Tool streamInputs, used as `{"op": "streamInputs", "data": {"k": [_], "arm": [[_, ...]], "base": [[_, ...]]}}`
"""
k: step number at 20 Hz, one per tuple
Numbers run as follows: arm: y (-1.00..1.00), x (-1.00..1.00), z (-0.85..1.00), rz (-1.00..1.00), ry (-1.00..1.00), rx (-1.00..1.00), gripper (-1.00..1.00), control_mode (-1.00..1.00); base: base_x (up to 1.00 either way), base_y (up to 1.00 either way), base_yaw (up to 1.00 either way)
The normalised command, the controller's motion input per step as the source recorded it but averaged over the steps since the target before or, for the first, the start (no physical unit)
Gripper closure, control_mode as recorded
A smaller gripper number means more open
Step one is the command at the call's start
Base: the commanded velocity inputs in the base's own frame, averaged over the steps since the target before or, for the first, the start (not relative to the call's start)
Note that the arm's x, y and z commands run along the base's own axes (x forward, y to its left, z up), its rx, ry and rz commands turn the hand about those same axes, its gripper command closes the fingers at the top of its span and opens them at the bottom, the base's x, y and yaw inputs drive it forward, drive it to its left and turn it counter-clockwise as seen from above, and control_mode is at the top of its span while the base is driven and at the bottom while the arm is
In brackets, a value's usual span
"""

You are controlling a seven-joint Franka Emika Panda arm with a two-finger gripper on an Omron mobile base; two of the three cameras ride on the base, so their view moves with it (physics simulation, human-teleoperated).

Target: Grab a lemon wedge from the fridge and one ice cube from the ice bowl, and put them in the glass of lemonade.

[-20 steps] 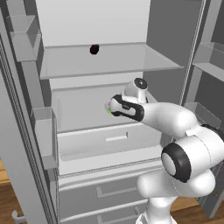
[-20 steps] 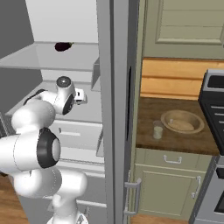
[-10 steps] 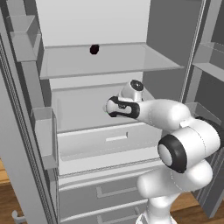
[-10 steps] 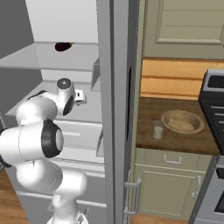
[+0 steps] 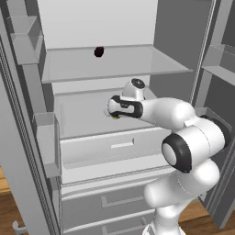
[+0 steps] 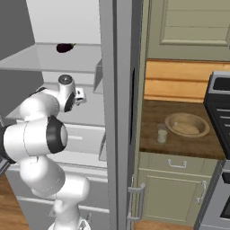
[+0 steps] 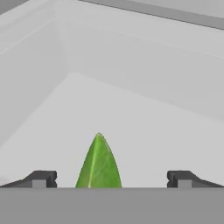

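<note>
I have the end effector (image 7: 109,179) inside the fridge (image 5: 119,64), fingers spread wide. The lemon wedge (image 7: 99,162) lies on the white shelf (image 7: 144,127) between them, ungripped

1. The fridge (image 5: 27,137) stands open, and the arm reaches in at mid-frame of the left base view, between the upper shelf (image 5: 114,64) and the drawer (image 5: 114,151) below.
2. In the hand view, the gripper (image 7: 111,178) has its tips set wide, with the lemon wedge (image 7: 99,162) standing in the gap, apart from both.
3. Beyond the wedge, bare white floor runs to the back wall (image 7: 144,57) and a side wall at the left.
4. A small dark round item (image 5: 98,51) sits on the upper shelf, well above the arm.
</note>
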Motion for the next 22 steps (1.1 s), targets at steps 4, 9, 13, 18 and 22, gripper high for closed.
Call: {"op": "streamInputs", "data": {"k": [4, 9, 13, 18, 22], "arm": [[0.00, 0.00, -0.10, 0.05, 0.00, 0.00, -1.00, -1.00], [0.00, -0.10, -0.28, 0.00, 0.00, 0.00, -1.00, -1.00], [0.00, -0.01, -0.44, 0.00, 0.00, 0.00, -1.00, -1.00], [0.00, -0.01, -0.13, 0.00, -0.01, 0.00, -1.00, -1.00], [0.01, 0.00, 0.00, 0.00, 0.00, 0.00, 1.00, -1.00]], "base": [[0.00, 0.00, 0.00], [0.00, 0.00, 0.00], [0.00, 0.00, 0.00], [0.00, 0.00, 0.00], [0.00, 0.00, 0.00]]}}
